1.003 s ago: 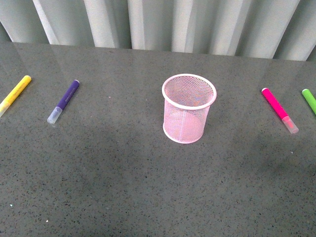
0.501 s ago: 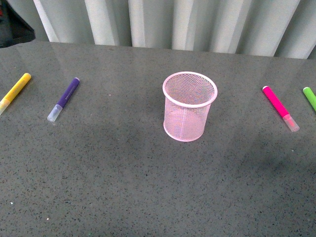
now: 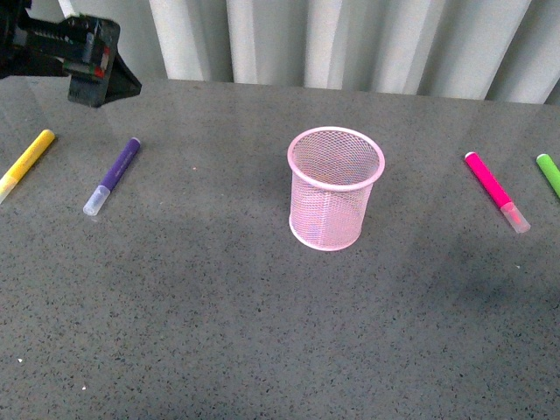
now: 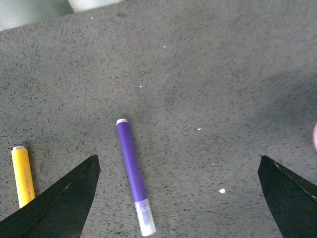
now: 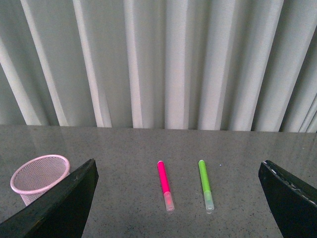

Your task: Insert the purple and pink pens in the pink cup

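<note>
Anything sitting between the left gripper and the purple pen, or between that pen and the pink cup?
Nothing visible. The open left gripper has an unblocked line to the purple pen. The table between that pen and the pink cup is bare; the yellow marker lies on the pen's other side, away from the cup.

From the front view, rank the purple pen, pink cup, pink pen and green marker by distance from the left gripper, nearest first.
1. Purple pen: left side of the table, closest to the left gripper.
2. Pink cup: middle of the table.
3. Pink pen: far right.
4. Green marker: at the right edge, beyond the pink pen.
</note>
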`<state>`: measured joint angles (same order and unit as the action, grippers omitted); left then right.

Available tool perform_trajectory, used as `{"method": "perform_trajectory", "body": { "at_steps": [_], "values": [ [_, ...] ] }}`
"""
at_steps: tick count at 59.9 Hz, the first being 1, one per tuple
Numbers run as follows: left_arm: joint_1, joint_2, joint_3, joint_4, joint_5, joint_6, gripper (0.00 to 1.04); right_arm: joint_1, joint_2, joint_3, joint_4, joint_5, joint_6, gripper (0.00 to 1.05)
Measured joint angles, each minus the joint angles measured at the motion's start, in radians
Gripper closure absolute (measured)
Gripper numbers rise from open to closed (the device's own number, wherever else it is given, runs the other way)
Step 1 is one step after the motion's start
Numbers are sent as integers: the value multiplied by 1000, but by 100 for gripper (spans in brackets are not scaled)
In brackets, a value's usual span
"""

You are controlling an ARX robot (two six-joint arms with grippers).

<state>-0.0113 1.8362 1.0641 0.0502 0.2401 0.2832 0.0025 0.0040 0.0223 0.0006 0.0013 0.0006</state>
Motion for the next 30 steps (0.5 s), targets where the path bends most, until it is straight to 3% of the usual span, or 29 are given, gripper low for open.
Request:
{"method": "perform_trajectory", "body": {
  "at_steps": [30],
  "values": [
    [14, 267, 188, -38, -115, 45, 7, 0, 0, 0, 0, 0, 0, 7]
  ]
}}
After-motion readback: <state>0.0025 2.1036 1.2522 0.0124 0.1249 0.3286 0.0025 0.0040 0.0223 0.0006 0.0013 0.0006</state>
